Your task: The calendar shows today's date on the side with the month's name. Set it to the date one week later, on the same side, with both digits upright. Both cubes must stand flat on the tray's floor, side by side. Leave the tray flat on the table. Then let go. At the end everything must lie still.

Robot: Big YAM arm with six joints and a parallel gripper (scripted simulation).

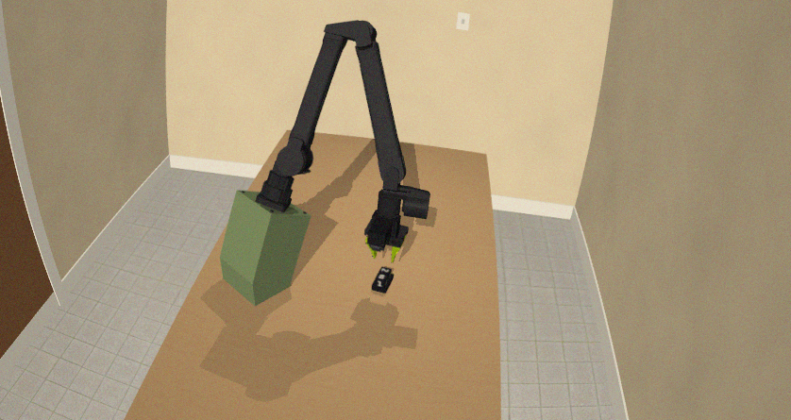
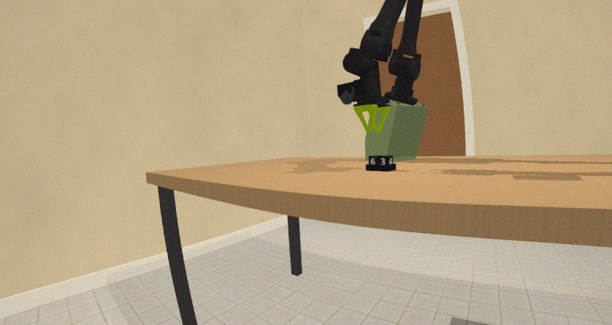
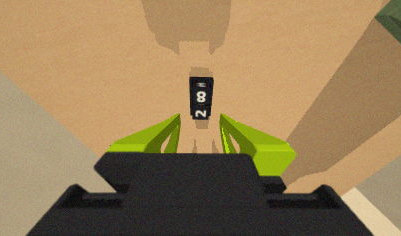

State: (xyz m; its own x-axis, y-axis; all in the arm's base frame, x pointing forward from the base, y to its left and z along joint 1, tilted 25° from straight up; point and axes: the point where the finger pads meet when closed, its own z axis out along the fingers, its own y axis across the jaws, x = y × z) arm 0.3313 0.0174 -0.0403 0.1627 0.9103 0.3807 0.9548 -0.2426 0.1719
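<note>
Beneath jaws [image 1: 383, 258] [image 2: 372, 131], black calendar [image 1: 382, 279] [image 2: 380, 164] [image 3: 201, 97] on table [image 1: 443, 306] [image 2: 256, 179] [image 3: 116, 65]; jaws part-open, apart from it

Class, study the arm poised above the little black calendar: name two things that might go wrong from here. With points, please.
The tool [image 1: 383, 258] [image 2: 372, 131] [image 3: 200, 117] is partly open with little room either side of the calendar [image 1: 382, 279] [image 2: 380, 163] [image 3: 201, 97], so a slightly off descent might knock it. The digit blocks sit close together, so gripping one may drag its neighbour.
</note>
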